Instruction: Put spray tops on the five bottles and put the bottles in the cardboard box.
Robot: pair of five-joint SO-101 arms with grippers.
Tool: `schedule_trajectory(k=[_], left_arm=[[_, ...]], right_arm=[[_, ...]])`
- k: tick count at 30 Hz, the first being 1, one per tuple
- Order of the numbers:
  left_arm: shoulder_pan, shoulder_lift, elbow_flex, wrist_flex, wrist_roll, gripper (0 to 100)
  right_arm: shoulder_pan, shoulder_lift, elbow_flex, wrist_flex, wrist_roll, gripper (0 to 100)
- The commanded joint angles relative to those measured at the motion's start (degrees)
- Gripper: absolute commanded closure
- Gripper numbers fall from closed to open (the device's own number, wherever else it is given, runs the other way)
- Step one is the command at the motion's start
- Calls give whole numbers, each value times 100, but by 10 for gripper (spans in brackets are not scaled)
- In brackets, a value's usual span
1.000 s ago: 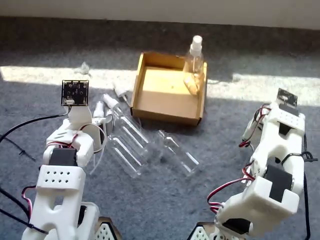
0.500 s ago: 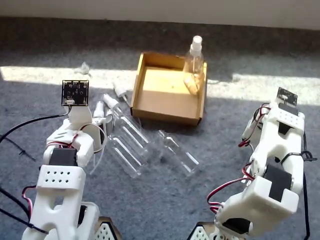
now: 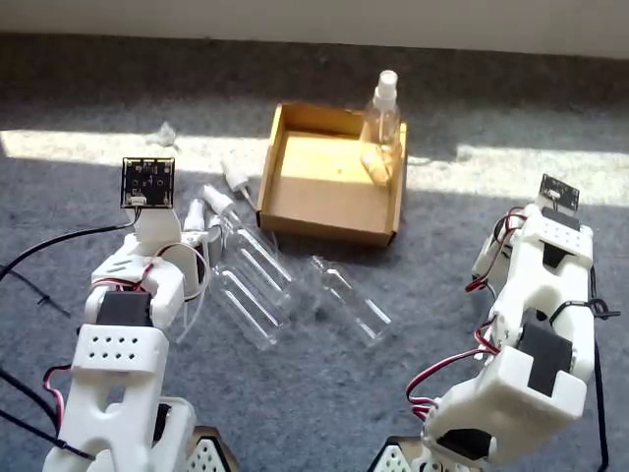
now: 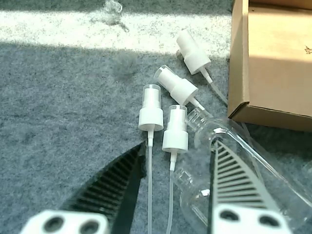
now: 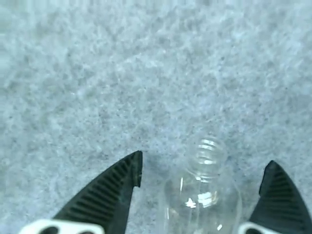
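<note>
The cardboard box (image 3: pixel 329 175) lies open at the middle back, and one clear bottle with a spray top (image 3: pixel 383 106) stands in its far right corner. Three topless clear bottles (image 3: pixel 254 258) (image 3: pixel 239 307) (image 3: pixel 351 301) lie on the grey carpet in front of it. Several white spray tops (image 4: pixel 151 114) (image 4: pixel 175 130) (image 4: pixel 176 86) (image 4: pixel 193 50) lie left of the box (image 4: pixel 273 58). My left gripper (image 4: pixel 178 145) is open just above the nearest tops and a bottle's neck (image 4: pixel 214 136). My right gripper (image 5: pixel 204 161) is open around the open mouth of a lying bottle (image 5: pixel 202 195).
A small crumpled bit of clear plastic (image 3: pixel 165 131) lies at the back left. A black cable (image 3: pixel 39 251) runs off to the left of the left arm (image 3: pixel 138 285). The right arm (image 3: pixel 541 295) stands at the right, with bare carpet around it.
The right arm has shifted slightly to the left in the high view. The left arm, bottles, tops and box have not moved.
</note>
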Motion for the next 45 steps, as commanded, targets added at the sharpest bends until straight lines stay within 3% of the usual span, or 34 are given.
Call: schedule_trajectory(k=[1, 25, 34, 39, 45], left_arm=[[-4, -4, -22, -114, -35, 796], [-4, -4, -22, -105, -35, 796], [-4, 4, -22, -105, -35, 796], [-4, 13, -22, -114, -35, 796], [-4, 13, -22, -123, -35, 796]], right_arm=[[-66, -31, -48, -66, -70, 693], [-48, -31, -119, -75, -35, 815], [-92, 1130, -2958, -110, 185, 889], [-101, 1912, -4391, 1569, 413, 879], [-251, 1358, -5578, 3855, 422, 697]])
